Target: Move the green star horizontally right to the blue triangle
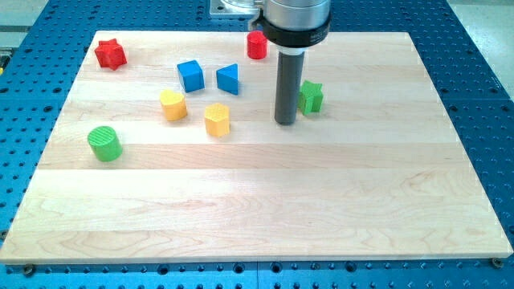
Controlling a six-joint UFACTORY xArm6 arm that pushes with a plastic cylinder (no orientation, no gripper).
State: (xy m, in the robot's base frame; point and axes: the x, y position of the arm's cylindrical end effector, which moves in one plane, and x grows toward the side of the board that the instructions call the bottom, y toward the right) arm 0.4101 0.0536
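Camera view shows 1 wooden board on a blue perforated table, with my tip planted at about the board's 12 o'clock region, a little above centre. There is no hand to clench or release here: the arm ends in a bare rod, holding nothing, and it can only shove.

The green star sits just beside the rod, at roughly 2 o'clock from my tip, very close and possibly touching the shaft; I cannot tell which. The blue triangle lies at about 10 o'clock from my tip, on the opposite side of the rod from the star. So the rod stands between the 2 task pieces, with the star towards 3 o'clock of the triangle and slightly lower in the view.

That is the relation the coming move turns on. As I judge it, the star is already on the triangle's 3 o'clock side, so what remains is lining it up level with the triangle and perhaps closing the gap, which calls for contact from the star's far or lower side, not from where my tip now stands.

Other pieces: a blue cube, yellow heart, yellow hexagon, green cylinder, red star and red cylinder.
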